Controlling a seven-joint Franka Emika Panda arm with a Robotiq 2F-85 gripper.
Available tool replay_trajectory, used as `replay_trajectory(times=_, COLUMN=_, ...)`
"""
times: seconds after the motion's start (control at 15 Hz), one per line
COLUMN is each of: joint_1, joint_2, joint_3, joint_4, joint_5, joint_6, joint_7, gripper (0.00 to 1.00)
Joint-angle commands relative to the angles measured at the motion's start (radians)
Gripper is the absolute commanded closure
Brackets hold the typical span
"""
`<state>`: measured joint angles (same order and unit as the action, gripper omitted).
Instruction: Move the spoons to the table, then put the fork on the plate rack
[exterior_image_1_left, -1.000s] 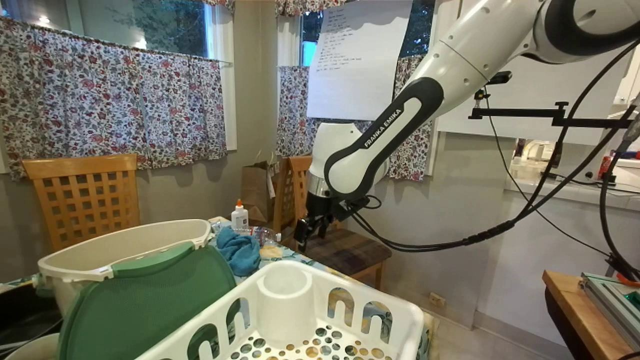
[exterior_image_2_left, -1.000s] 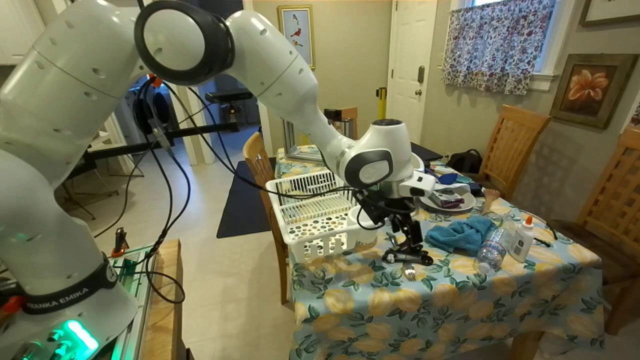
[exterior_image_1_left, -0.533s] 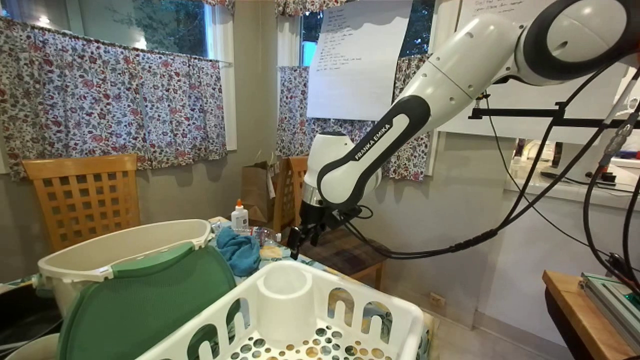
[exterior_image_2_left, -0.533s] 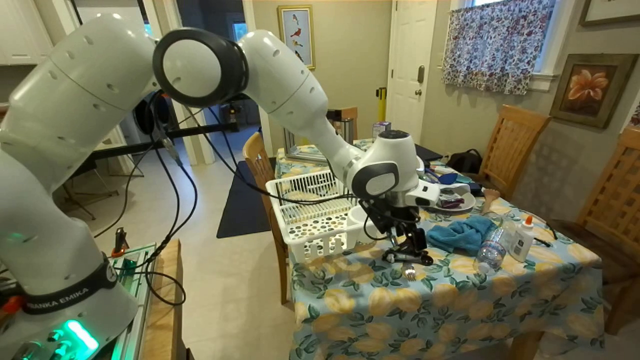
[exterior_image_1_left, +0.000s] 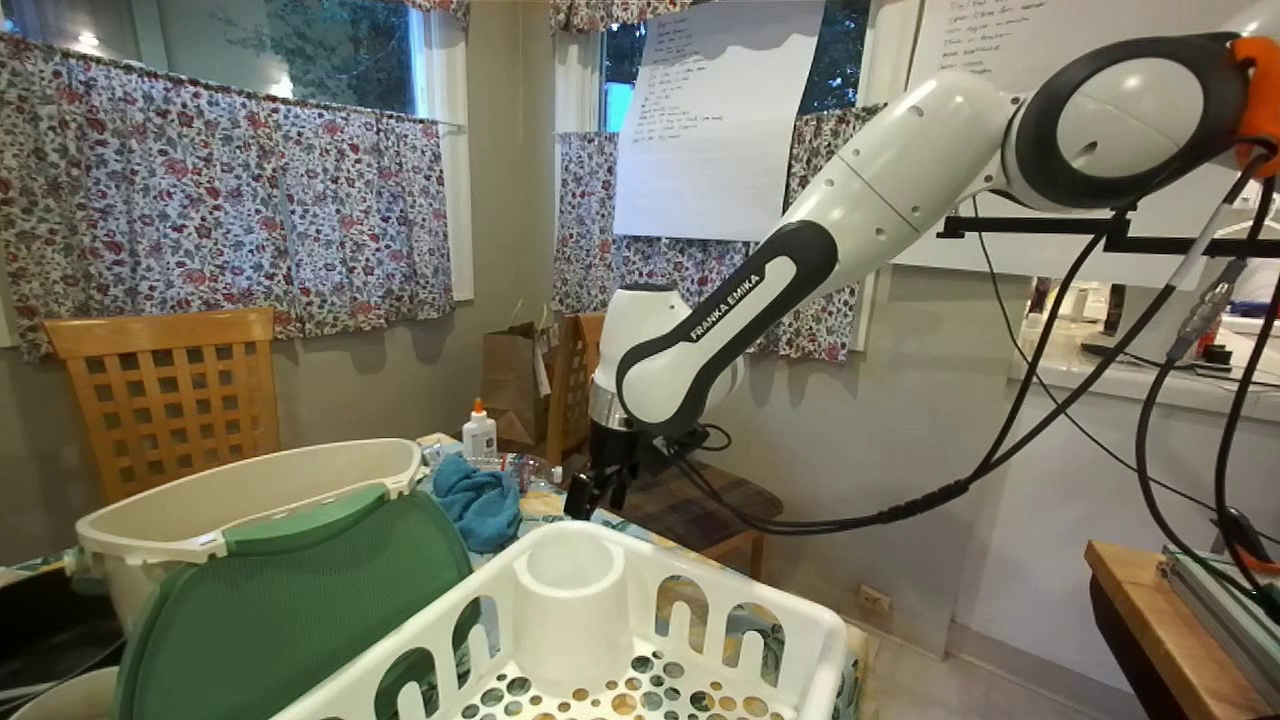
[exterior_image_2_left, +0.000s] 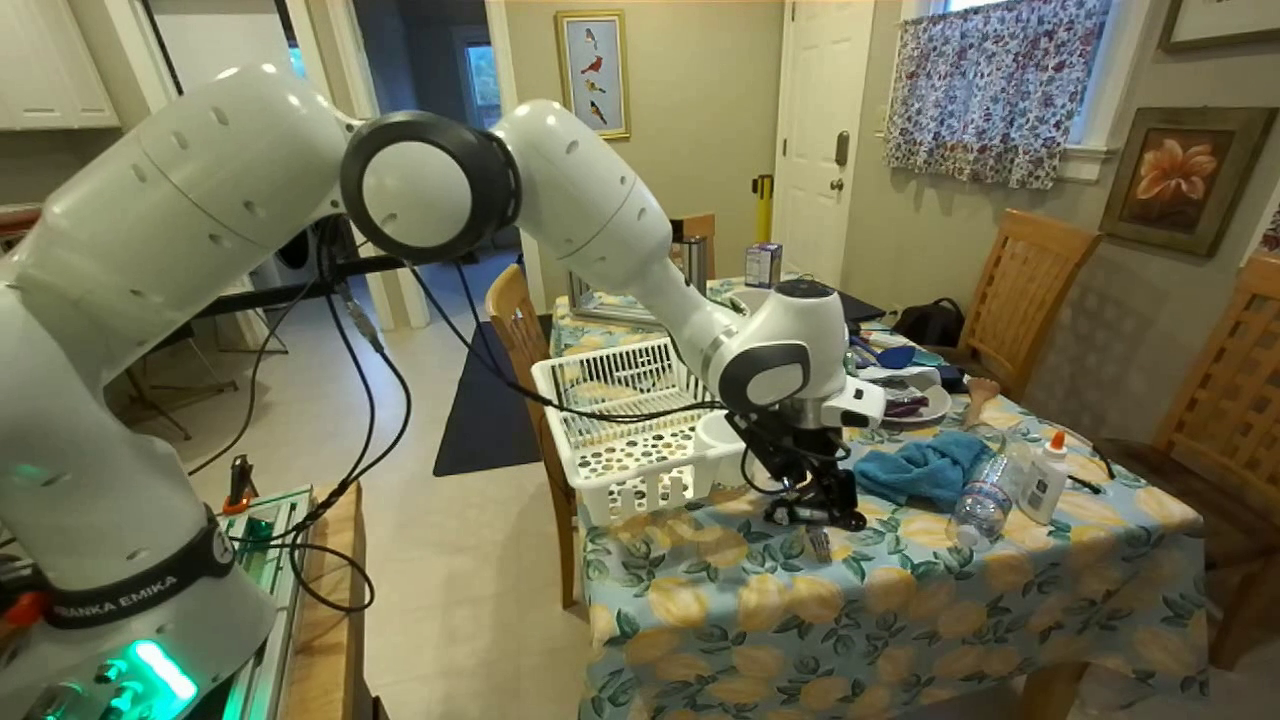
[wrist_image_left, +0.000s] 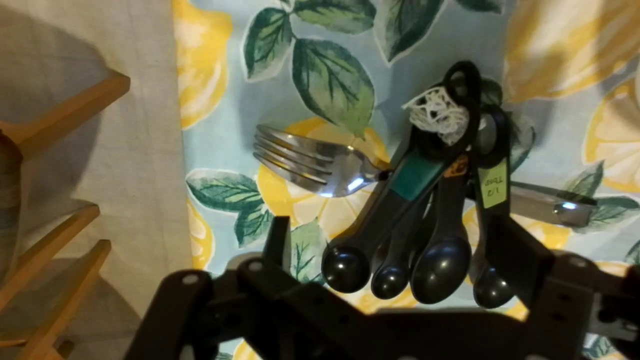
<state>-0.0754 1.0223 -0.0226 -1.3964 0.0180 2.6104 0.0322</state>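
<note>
We see the claw (wrist_image_left: 397, 245) spread wide over black measuring spoons (wrist_image_left: 447, 215), a fork (wrist_image_left: 345, 170) lying beneath them on our table (wrist_image_left: 220, 145), the plate rack (exterior_image_2_left: 640, 477) nearby.

"In an exterior view, we look closely over the white slotted plastic dish rack (exterior_image_1_left: 642, 600)."

"In an exterior view we share it, farther off, past the white jointed arm (exterior_image_2_left: 590, 190)."

"Our wrist view faces down, near round-bowled black plastic spoons (wrist_image_left: 442, 270)."

Gripper (wrist_image_left: 390, 240) and arm (exterior_image_2_left: 430, 190) lower than a second earlier, the former now nearer the black measuring spoons (wrist_image_left: 447, 212)
</note>
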Motion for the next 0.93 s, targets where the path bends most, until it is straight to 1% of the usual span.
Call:
replay_trajectory(times=0.0, joint_1=-0.003, joint_2=0.073, joint_3=0.011, joint_4=0.113, joint_5=0.001, joint_6=-0.066, joint_7=-0.031, gripper=0.00)
replay_trajectory(times=0.13, joint_1=-0.002, joint_2=0.096, joint_3=0.011, joint_4=0.147, joint_5=0.000, joint_6=-0.091, joint_7=-0.038, gripper=0.28)
replay_trajectory(times=0.27, joint_1=-0.002, joint_2=0.116, joint_3=0.011, joint_4=0.179, joint_5=0.002, joint_6=-0.112, joint_7=-0.040, gripper=0.41)
replay_trajectory(times=0.33, joint_1=-0.002, joint_2=0.126, joint_3=0.010, joint_4=0.193, joint_5=0.002, joint_6=-0.121, joint_7=-0.040, gripper=0.50)
replay_trajectory(times=0.47, joint_1=-0.002, joint_2=0.144, joint_3=0.010, joint_4=0.221, joint_5=0.002, joint_6=-0.138, joint_7=-0.040, gripper=0.64)
replay_trajectory(times=0.73, joint_1=-0.001, joint_2=0.169, joint_3=0.010, joint_4=0.267, joint_5=0.001, joint_6=-0.169, joint_7=-0.042, gripper=0.90)
replay_trajectory(times=0.8, joint_1=0.001, joint_2=0.172, joint_3=0.007, joint_4=0.276, joint_5=0.000, joint_6=-0.175, joint_7=-0.038, gripper=0.49)
replay_trajectory(times=0.87, joint_1=0.002, joint_2=0.174, joint_3=0.007, joint_4=0.284, joint_5=-0.001, joint_6=-0.178, joint_7=-0.039, gripper=0.53)
